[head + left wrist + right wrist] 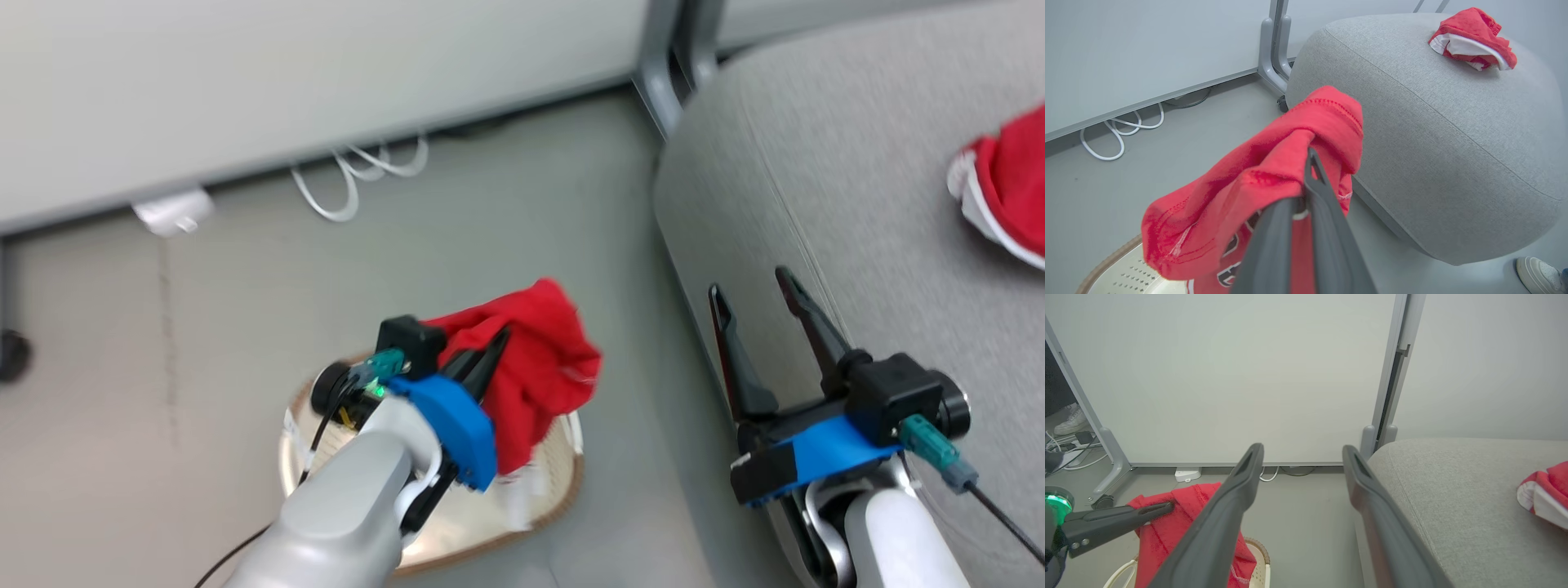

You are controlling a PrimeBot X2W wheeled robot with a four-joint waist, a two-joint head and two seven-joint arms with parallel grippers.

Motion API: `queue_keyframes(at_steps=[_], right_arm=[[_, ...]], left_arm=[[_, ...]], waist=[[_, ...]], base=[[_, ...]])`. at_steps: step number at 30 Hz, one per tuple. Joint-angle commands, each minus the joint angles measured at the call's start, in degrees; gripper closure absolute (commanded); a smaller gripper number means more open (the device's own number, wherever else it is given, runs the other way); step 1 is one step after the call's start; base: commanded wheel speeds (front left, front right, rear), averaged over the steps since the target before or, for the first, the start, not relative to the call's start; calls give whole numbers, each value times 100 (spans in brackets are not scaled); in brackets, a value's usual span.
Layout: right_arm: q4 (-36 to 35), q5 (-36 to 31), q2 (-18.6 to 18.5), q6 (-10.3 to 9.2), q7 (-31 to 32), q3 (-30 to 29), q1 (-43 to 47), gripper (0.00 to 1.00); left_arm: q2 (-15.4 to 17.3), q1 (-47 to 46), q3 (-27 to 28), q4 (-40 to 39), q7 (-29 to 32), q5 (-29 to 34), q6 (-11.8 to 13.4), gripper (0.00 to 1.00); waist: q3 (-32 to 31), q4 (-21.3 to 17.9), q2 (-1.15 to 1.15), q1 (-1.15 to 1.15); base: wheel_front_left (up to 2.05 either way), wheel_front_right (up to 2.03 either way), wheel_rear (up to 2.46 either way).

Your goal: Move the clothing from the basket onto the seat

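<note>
My left gripper (494,347) is shut on a red garment (539,367) with a black-and-white logo and holds it in the air above the cream basket (563,490). In the left wrist view the red garment (1257,183) drapes over the closed fingers (1314,192), with the basket's rim (1106,261) below. My right gripper (755,298) stands open and empty beside the edge of the grey seat (857,212). Another red garment with white trim (1004,188) lies on the seat. It is also on top of the seat (1433,122) in the left wrist view as a red-and-white bundle (1470,38).
A white partition wall (326,73) on a grey metal post (661,82) stands behind. White cables (359,175) and a white adapter (173,211) lie on the grey floor at its foot. A person's white shoe (1539,273) is by the seat.
</note>
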Motion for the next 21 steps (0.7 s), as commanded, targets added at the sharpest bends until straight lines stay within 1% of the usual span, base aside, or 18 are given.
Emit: queue_keyframes(at_steps=[1,5,9,17,21], right_arm=[[-10,31,-7,-2,10,-12,121,0],[9,54,-6,-2,111,48,351,0],[5,70,-6,-2,190,131,503,0],[53,185,-6,-2,235,256,635,0],[57,208,-6,-2,217,224,674,0]], left_arm=[[12,-105,-54,-85,4,-62,-20,100],[14,-330,-327,-417,34,-361,-20,100],[11,-620,-532,-667,70,-639,-20,100],[12,-1229,-878,-762,289,-991,67,100],[11,-1490,-994,-810,429,-1174,165,100]], waist=[[-643,533,0,3],[-945,710,0,3],[-1182,802,0,3],[-1451,880,0,3],[-1489,917,0,3]], base=[[0,0,0],[0,0,0],[0,0,0],[0,0,0],[0,0,0]])
